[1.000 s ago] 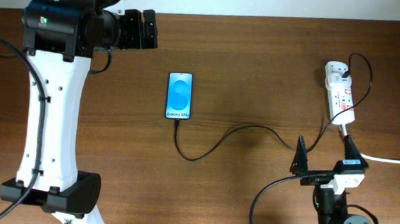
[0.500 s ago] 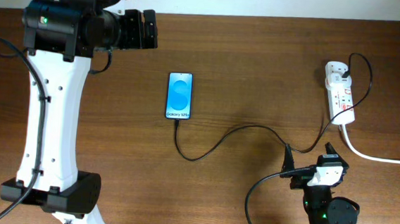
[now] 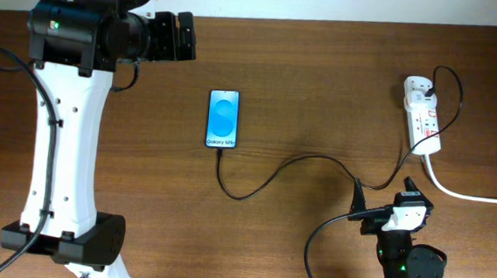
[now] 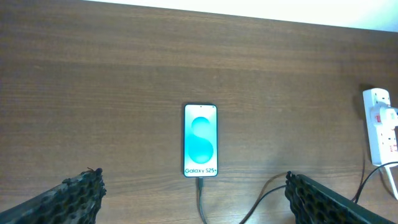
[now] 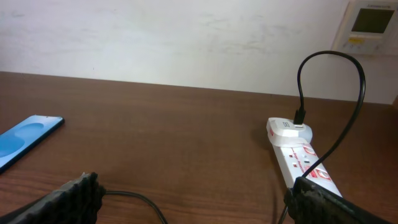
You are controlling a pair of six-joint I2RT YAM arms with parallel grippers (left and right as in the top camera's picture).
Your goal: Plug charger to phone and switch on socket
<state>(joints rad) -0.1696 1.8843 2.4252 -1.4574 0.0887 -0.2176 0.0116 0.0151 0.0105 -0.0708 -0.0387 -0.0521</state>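
Smartphone (image 3: pixel 223 118) found flat and screen-up near the middle of the wooden surface (image 3: pixel 324 65), with blue display lit and the "Galaxy S25+" band at its 6 o'clock end. Noted the thin black charger cable (image 3: pixel 282 166) with its tip seated in that same 6 o'clock edge. From there looped down, then curved away toward 3 o'clock, up to the white power strip (image 3: pixel 423 116). Ended there in a small black connector standing in a white adapter (image 3: pixel 417 84) at the strip's 12 o'clock end. Saw red marks on the strip in the right wrist view, but could not tell the switch position. Traced the thick white cord (image 3: pixel 473 195) from the strip's 6 o'clock end off toward 4 o'clock.

Left tool (image 3: pixel 184 36) found at 10 o'clock from the smartphone, well apart from it, fingers (image 4: pixel 74 193) spread wide and gripping nothing. Right tool (image 3: pixel 383 199) found at 6 o'clock from the strip, just beside the cable's rise, likewise spread apart and gripping nothing.
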